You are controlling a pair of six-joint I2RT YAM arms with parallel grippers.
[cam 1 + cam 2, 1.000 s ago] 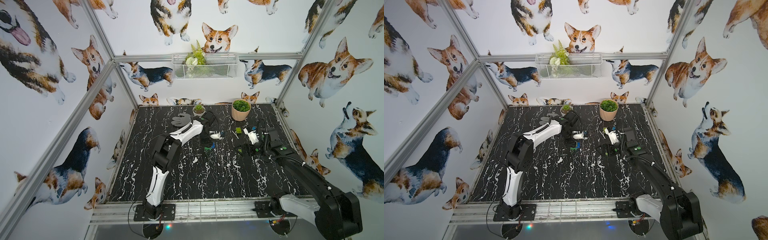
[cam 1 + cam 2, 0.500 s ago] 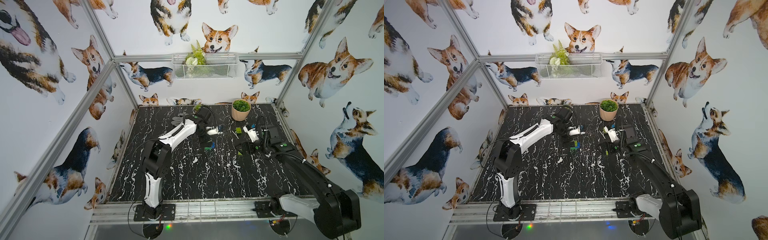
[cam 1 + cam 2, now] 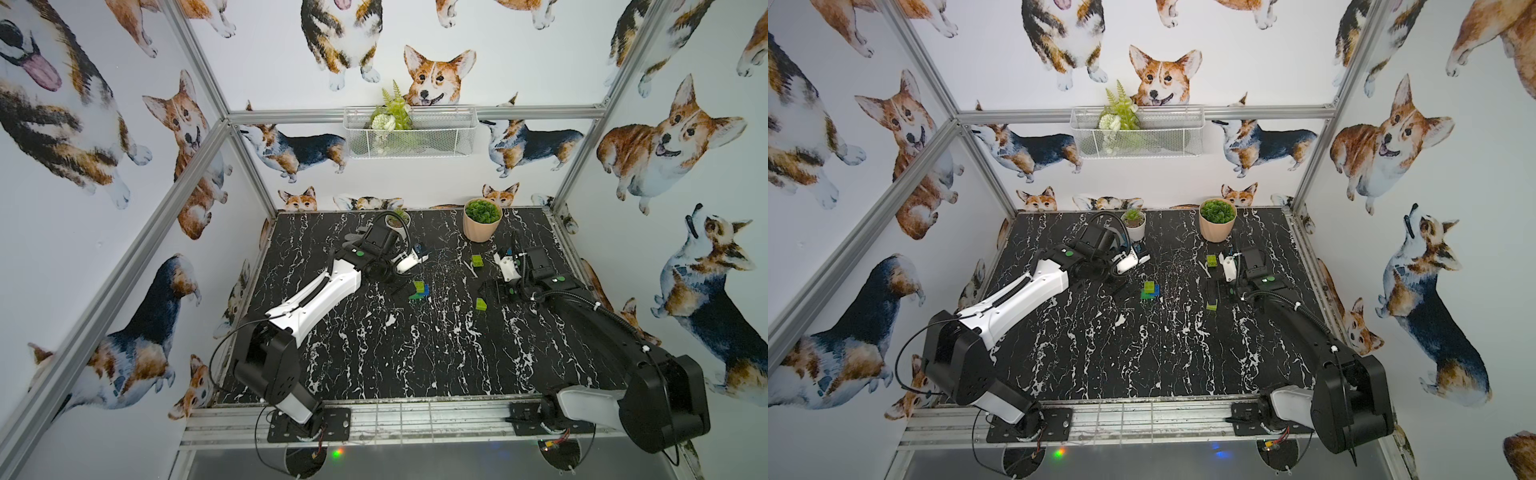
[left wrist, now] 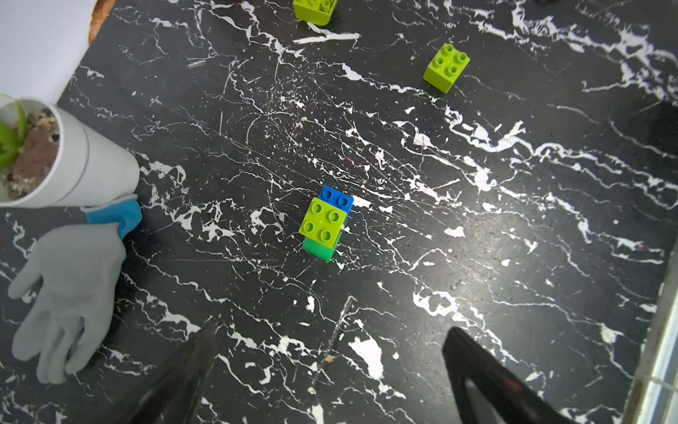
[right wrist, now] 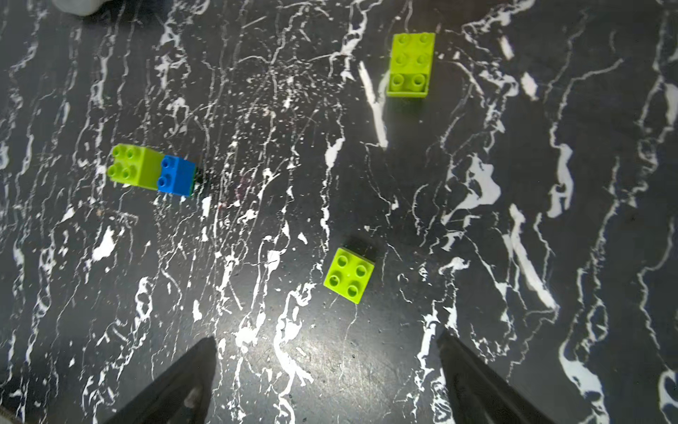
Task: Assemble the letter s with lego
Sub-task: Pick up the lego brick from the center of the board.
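Black marble table (image 3: 415,353) with white streaks, walls all around full of corgi pictures. Far on the left, a grey glove (image 4: 69,290) lying flat right beside a small white plant pot (image 4: 73,165), both well away from the build.

Next, the left pincer (image 4: 332,332), up above the table, fingers wide apart, holding nothing, likely kept high so as not to knock the bricks.

In the middle, a stack of three joined bricks (image 3: 419,289): lime-green on top, blue and dark green lower down, stepped like the start of an S.

To the right, a square lime-green brick (image 5: 349,274) nearer and a longer-looking lime-green brick (image 5: 411,62) farther, both apart from the stack, not yet joined on.

Then the right pincer (image 5: 326,336), also wide apart and empty, near the square brick, probably lined up to grab it.

Far behind, a peach plant pot (image 3: 482,224).
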